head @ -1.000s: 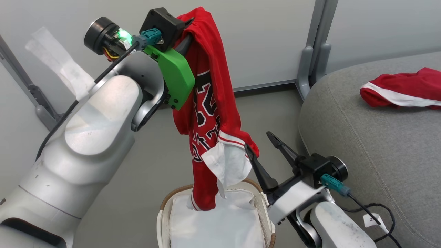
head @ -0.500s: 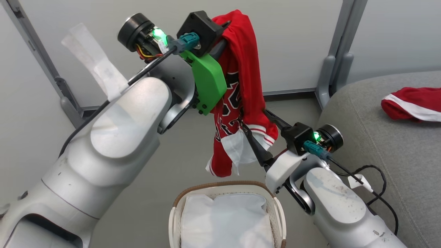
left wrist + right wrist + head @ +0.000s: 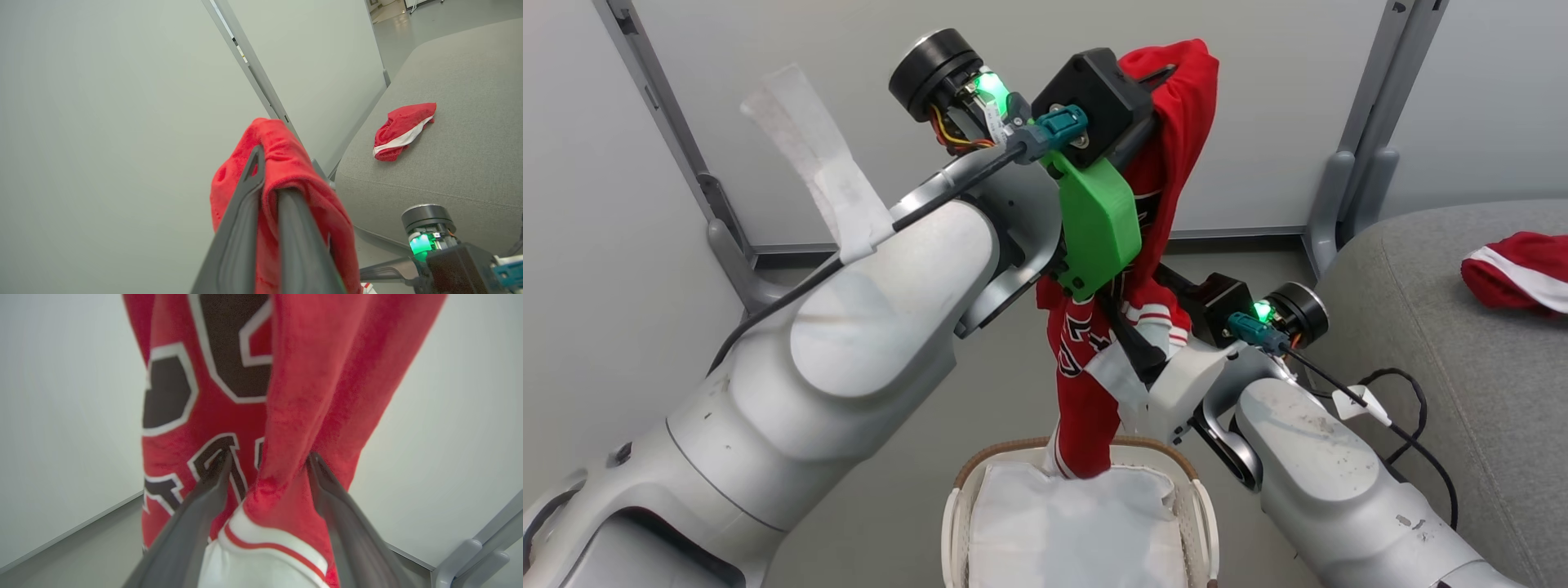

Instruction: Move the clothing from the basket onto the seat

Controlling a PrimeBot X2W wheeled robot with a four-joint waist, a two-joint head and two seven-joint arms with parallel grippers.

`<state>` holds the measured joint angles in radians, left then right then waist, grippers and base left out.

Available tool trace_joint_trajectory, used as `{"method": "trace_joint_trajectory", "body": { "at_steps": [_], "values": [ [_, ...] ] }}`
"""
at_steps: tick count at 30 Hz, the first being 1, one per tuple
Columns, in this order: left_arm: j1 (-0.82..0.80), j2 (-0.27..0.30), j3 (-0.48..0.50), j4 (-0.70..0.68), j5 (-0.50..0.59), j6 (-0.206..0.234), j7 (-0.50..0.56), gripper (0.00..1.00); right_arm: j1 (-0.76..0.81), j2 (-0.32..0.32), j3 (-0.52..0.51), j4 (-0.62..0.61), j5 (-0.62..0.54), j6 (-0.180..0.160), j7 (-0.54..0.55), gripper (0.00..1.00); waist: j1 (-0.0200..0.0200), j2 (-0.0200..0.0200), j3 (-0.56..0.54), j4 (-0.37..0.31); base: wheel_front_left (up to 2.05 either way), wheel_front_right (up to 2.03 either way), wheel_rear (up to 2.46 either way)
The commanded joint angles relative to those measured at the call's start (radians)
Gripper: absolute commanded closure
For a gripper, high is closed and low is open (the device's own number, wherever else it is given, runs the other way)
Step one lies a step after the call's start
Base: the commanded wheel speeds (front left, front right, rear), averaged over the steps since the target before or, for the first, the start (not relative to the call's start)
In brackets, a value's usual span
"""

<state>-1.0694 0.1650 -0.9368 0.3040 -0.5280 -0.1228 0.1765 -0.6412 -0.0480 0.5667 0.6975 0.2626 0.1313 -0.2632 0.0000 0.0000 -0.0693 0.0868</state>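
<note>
Behind the left gripper [image 3: 1156, 82] stands a smooth, pale grey-green wall panel [image 3: 1274, 106], with a grey skirting strip [image 3: 1241, 233] along its foot. A grey metal upright post with a flared foot [image 3: 1343, 196] rises to the right of that gripper, beyond the right gripper [image 3: 1131, 331]. A second, slanted grey metal post [image 3: 678, 155] stands well to its left. A plain grey floor [image 3: 1005, 392] lies below both grippers.

Lighting bright, even, diffuse; shadows faint. Head view sharp. Right wrist view: jersey [image 3: 286, 416] close and soft-focused, fingers [image 3: 179, 539] blurred. Left wrist view: seat [image 3: 449, 163] sharp, green indicator [image 3: 421, 245] flares.
</note>
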Motion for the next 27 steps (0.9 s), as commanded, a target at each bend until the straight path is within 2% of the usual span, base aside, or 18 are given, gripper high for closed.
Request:
{"method": "trace_joint_trajectory", "body": {
  "at_steps": [1, 3, 10, 15, 16, 17, 18, 19, 20, 27],
  "values": [
    [0.000, 0.001, -0.001, -0.014, -0.008, 0.001, 0.003, 1.00, -0.015, -0.004, 0.002, 0.007, 0.006, -0.001, -0.002, 0.70, 0.0000, 0.0000, -0.001, 0.004, 0.00, 0.00, 0.00],
    [0.008, 0.004, -0.005, -0.034, -0.009, 0.003, 0.006, 1.00, -0.028, -0.004, 0.002, 0.016, 0.008, -0.001, -0.002, 1.00, 0.0000, 0.0000, -0.001, 0.007, 0.00, 0.00, 0.00],
    [0.042, 0.047, 0.015, -0.046, -0.024, 0.031, 0.013, 1.00, -0.048, -0.004, -0.012, 0.008, 0.011, -0.001, -0.002, 1.00, 0.0000, 0.0000, 0.004, -0.002, 0.00, 0.00, 0.00],
    [0.085, 0.104, 0.050, -0.010, -0.045, 0.063, -0.010, 1.00, -0.045, -0.005, -0.029, 0.004, 0.007, -0.001, -0.002, 1.00, 0.0000, 0.0000, 0.014, -0.023, 0.00, 0.00, 0.00],
    [0.096, 0.116, 0.059, 0.000, -0.049, 0.070, -0.021, 0.94, -0.046, -0.004, -0.037, 0.005, 0.003, -0.001, -0.002, 1.00, 0.0000, 0.0000, 0.017, -0.027, 0.00, 0.00, 0.00],
    [0.107, 0.127, 0.066, 0.011, -0.055, 0.074, -0.029, 0.70, -0.046, -0.004, -0.044, 0.006, 0.000, -0.001, -0.002, 1.00, 0.0000, 0.0000, 0.019, -0.031, 0.00, 0.00, 0.00],
    [0.122, 0.140, 0.076, 0.021, -0.061, 0.081, -0.038, 0.54, -0.047, -0.004, -0.053, 0.006, -0.003, -0.001, -0.002, 1.00, 0.0000, 0.0000, 0.022, -0.036, 0.00, 0.00, 0.00],
    [0.134, 0.150, 0.081, 0.030, -0.064, 0.083, -0.046, 0.07, -0.048, -0.004, -0.061, 0.007, -0.009, -0.001, -0.002, 1.00, 0.0000, 0.0000, 0.024, -0.039, 0.00, 0.00, 0.00],
    [0.149, 0.162, 0.087, 0.043, -0.071, 0.086, -0.055, 0.00, -0.050, -0.004, -0.072, 0.008, -0.015, -0.001, -0.002, 1.00, 0.0000, 0.0000, 0.027, -0.043, 0.00, 0.00, 0.00],
    [0.247, 0.208, 0.115, 0.100, -0.103, 0.098, -0.134, 0.00, -0.040, -0.004, -0.159, -0.013, -0.062, -0.001, -0.002, 1.00, 0.0000, 0.0000, 0.043, -0.068, 0.00, 0.00, 0.00]
  ]
}}
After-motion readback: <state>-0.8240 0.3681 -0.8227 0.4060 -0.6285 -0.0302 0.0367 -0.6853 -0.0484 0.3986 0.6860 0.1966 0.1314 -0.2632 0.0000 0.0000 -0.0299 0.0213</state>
